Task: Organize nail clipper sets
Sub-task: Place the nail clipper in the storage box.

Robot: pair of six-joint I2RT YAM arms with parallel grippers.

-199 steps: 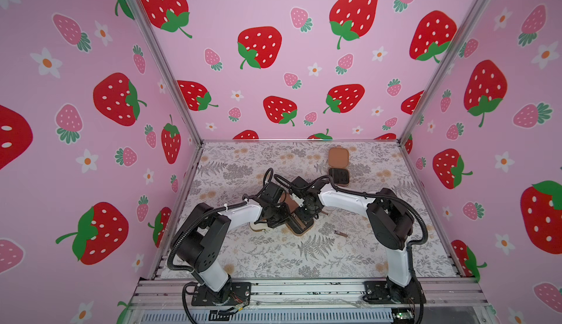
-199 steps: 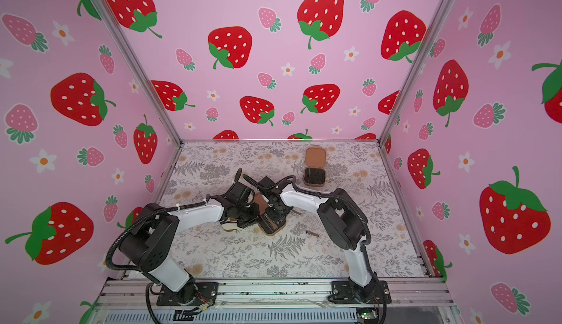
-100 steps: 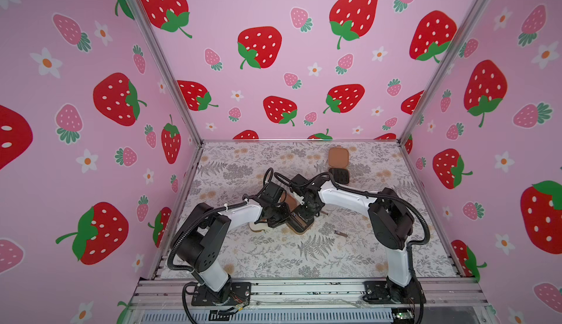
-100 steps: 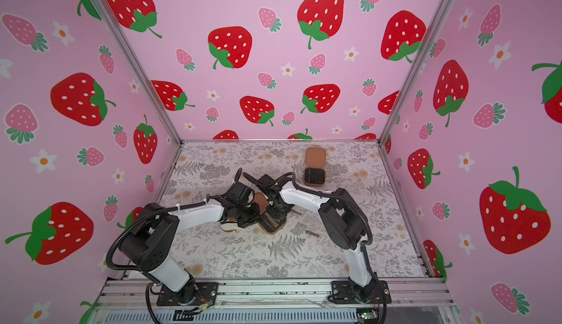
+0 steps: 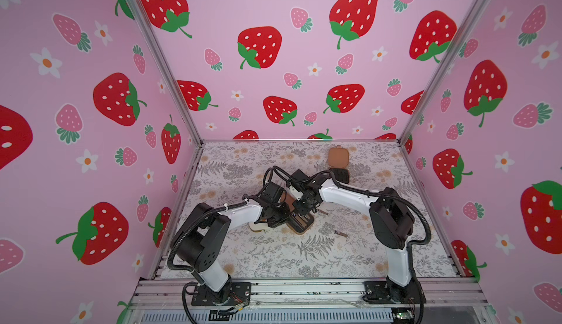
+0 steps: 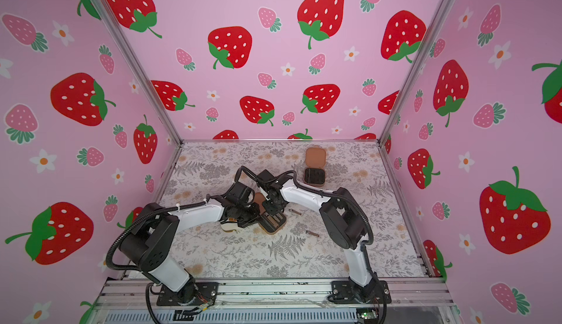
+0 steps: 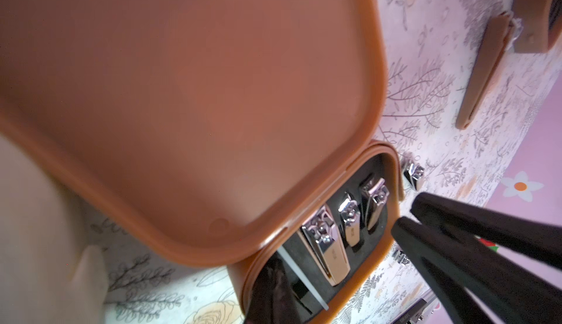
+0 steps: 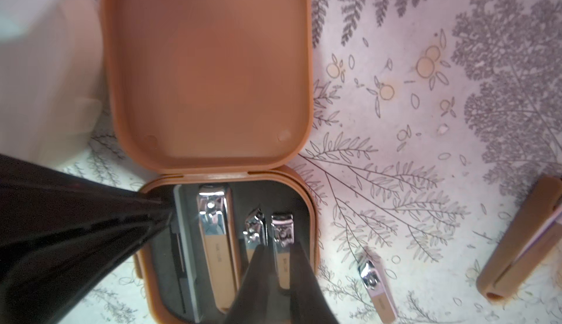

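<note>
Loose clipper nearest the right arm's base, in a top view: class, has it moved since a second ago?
No. The loose clipper lies at the same spot, just off the tip of the dark fern print.

1. The left arm [image 5: 237,214] reaches forward and inward, wrist bent downward; the left tool [image 8: 167,213] has its fingers pressed together.
2. The right arm [image 5: 346,193] folds inward, wrist pointing down; the right tool [image 8: 278,248] stands just beside the left tool, its fingers [image 8: 304,283] a narrow gap apart; whether they pinch anything is unclear.
</note>
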